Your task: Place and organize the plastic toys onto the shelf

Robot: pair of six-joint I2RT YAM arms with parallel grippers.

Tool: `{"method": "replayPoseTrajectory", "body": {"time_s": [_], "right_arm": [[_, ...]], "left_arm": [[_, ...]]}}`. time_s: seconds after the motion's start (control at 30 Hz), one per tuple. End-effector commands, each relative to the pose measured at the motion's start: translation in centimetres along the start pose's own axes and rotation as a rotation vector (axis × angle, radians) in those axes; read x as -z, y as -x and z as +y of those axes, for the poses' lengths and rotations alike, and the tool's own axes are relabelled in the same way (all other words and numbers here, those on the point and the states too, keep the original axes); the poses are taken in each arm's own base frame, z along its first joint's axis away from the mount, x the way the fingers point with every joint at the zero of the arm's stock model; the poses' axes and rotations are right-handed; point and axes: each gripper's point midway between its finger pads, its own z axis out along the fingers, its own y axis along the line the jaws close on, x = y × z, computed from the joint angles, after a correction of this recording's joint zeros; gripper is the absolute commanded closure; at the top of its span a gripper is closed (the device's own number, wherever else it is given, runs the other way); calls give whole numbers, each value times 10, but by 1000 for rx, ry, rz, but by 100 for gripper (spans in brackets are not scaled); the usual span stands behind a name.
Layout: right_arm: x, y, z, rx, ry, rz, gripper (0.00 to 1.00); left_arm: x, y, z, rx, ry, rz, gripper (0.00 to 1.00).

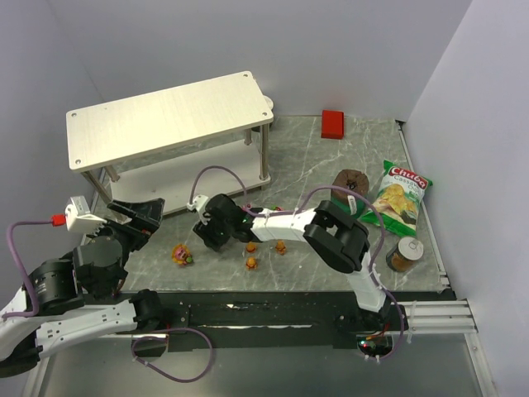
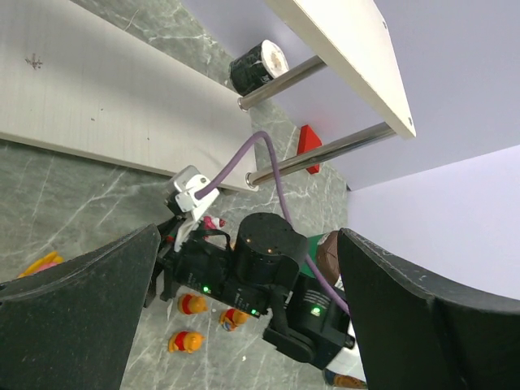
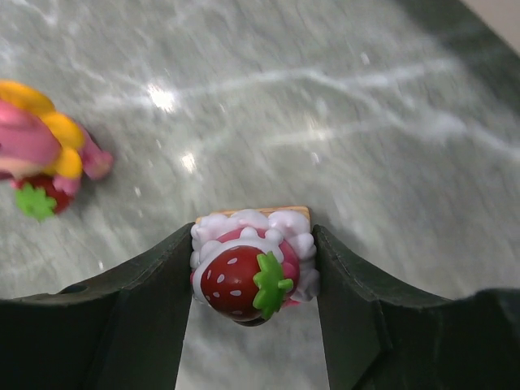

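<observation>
A grey marbled table (image 1: 314,157) sits between pale walls, with the shelf (image 1: 165,116) standing at the far left, long side running left to right. The right arm reaches leftward across the table, and the right gripper (image 1: 208,233) hangs low just in front of the shelf's near legs. Its fingers (image 3: 146,325) press against both sides of a strawberry bear (image 3: 252,272) – a firm hold – though whether the toy rests on the table or is lifted cannot be told. Just left of that gripper lies the flower-faced figurine (image 1: 182,255), tipped on its side. To its right, three small orange bears (image 1: 281,246) stand close together, near the table's front edge. The left gripper (image 1: 136,213) hovers at the near left, pointing toward the shelf, its fingers spread wide with nothing between them. Far off by the back wall is a red block (image 1: 332,122); at the right are a brown cylinder (image 1: 350,180), a chip bag (image 1: 400,197) and a jar (image 1: 405,255).
</observation>
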Motion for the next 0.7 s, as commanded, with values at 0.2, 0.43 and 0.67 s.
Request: {"method": "replayPoseTrajectory", "body": {"time_s": [0.2, 0.43, 0.67], "right_arm": [[141, 122, -36, -126, -304, -193, 100], [245, 172, -57, -214, -481, -296, 100], [329, 230, -79, -264, -594, -456, 98]], "left_arm": [[-6, 2, -8, -24, 2, -43, 4], [-10, -1, -11, -45, -3, -55, 4], [-12, -7, -12, -59, 0, -46, 4]]}}
